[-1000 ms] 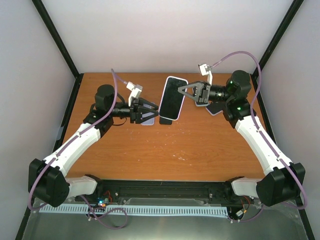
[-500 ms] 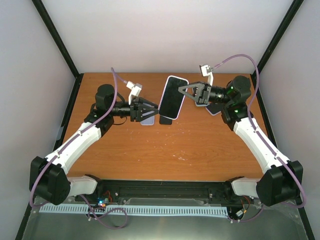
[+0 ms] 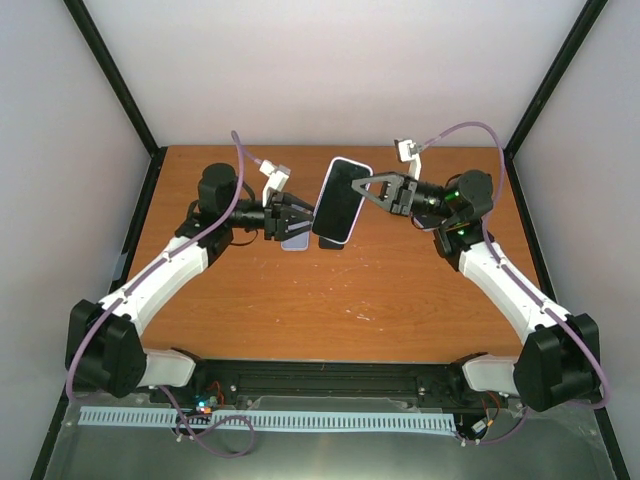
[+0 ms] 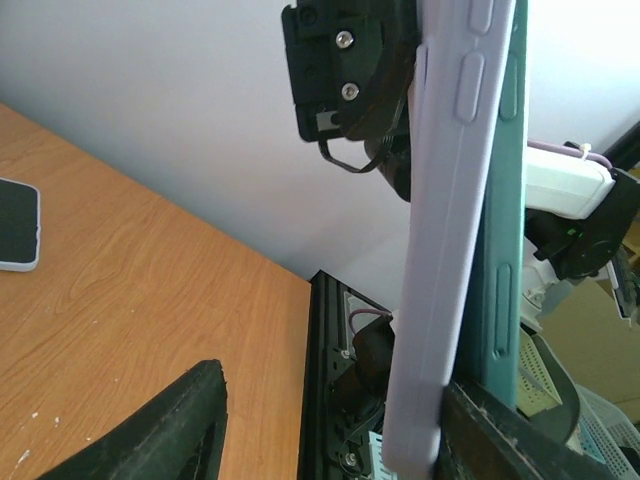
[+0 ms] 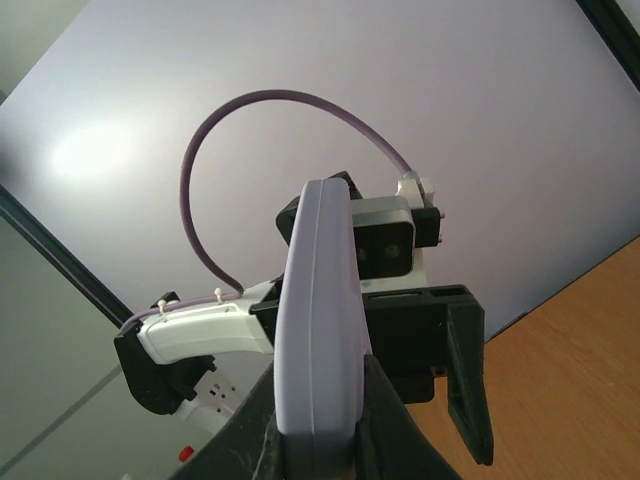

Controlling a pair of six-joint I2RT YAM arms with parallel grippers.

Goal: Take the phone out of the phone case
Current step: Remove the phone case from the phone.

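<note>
The phone (image 3: 338,198), dark screen up, sits in its lilac phone case (image 3: 349,164) and hangs above the table between both arms. My right gripper (image 3: 373,187) is shut on the case's right edge; in the right wrist view the lilac case (image 5: 320,320) stands pinched between the fingers of the right gripper (image 5: 318,452). My left gripper (image 3: 306,214) is at the lower left edge. In the left wrist view the case (image 4: 445,250) and a teal edge (image 4: 502,260) behind it rest against one finger (image 4: 520,445). The other finger (image 4: 175,430) stands well apart, so the left gripper (image 4: 335,400) is open.
A lilac phone-shaped thing (image 3: 294,241) lies on the wooden table (image 3: 330,300) under the left gripper. A dark flat thing (image 3: 430,216) lies under the right wrist. A white-rimmed dark slab (image 4: 15,225) shows on the table in the left wrist view. Black frame posts (image 3: 120,80) flank the table.
Both arms have drawn closer together. The right gripper carried the cased phone slightly left, and the left gripper stayed against its lower left edge.
</note>
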